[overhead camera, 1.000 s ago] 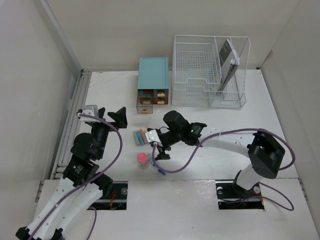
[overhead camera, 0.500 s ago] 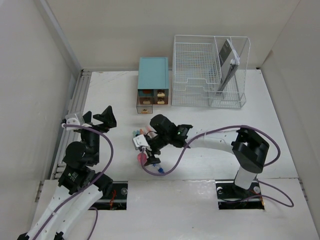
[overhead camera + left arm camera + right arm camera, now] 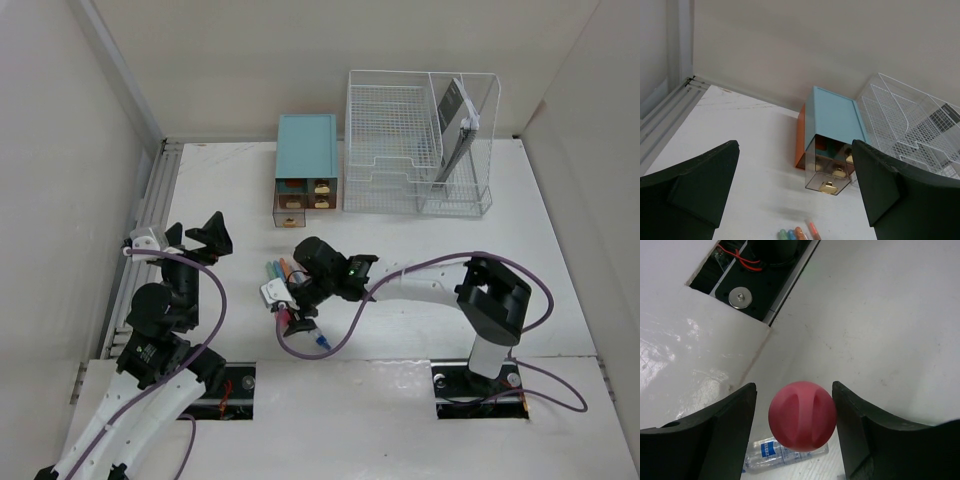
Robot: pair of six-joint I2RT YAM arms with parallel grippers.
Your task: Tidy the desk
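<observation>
Both open | left claw (image 3: 794, 146) wide | right claw (image 3: 794, 390) narrowed, now straddling pink round thing (image 3: 802, 416)

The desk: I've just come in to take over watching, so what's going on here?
The right gripper straddles a pink round-topped item near the front of the desk, jaws on either side, not yet clamped. The left gripper hovers open and empty. Coloured markers lie beside it.

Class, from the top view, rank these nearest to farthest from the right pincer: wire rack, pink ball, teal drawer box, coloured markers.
1. pink ball, at the right pincer.
2. coloured markers, just beyond.
3. teal drawer box, far centre.
4. wire rack, far right.
</observation>
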